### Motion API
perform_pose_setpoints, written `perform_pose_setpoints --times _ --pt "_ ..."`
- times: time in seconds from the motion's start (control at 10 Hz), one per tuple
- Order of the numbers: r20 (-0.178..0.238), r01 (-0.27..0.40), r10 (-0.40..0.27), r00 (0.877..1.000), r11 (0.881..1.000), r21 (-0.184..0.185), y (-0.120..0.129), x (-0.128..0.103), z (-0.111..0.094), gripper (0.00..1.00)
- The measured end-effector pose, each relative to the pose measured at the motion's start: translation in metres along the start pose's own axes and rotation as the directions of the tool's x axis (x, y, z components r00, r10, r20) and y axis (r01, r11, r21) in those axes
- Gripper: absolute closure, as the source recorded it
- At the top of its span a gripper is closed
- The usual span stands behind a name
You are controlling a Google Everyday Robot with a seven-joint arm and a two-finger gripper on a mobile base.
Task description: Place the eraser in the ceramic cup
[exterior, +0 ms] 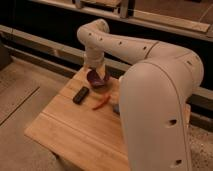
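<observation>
White plastic is filling the near right of the view: my arm (155,110), its thick link rising in front of the desk (70,132) and hiding that side of it. Pale wooden planks are showing to the left of it, with the desk's near corner pointing toward the speckled grey floor (20,100).

Farther in, the eraser (81,94) is lying flat on the wood, a black oblong touching nothing around it. Just to its right a thin red piece (101,102) is lying on the desk too. Beyond that, a bit of a blue-grey slab (116,107) is peeking out from behind my arm.

Behind the eraser and the red piece, near the far edge, a purple bowl (97,80) is sitting. My jaws are hanging right over that bowl, at the end of the forearm that is pointing down from my elbow (97,31). They are standing wide and holding nothing; whether they are touching the bowl's rim I cannot tell. The eraser is sitting near them, to the front and left of the bowl, not between them.

Past the desk, pale rails (45,40) are running across a dark wall.
</observation>
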Motion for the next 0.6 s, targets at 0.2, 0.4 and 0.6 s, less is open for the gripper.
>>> perform_pose_setpoints --times 0.2,0.4,0.6 --pt "-0.011 0.04 -0.04 0.999 0.999 -0.037 0.019 0.003 -0.003 0.35" --pt "-0.046 0.086 -0.09 0.995 0.994 -0.068 0.042 0.018 0.006 0.35" --pt "-0.08 0.118 -0.122 0.989 0.991 -0.06 0.05 0.032 0.026 0.35"
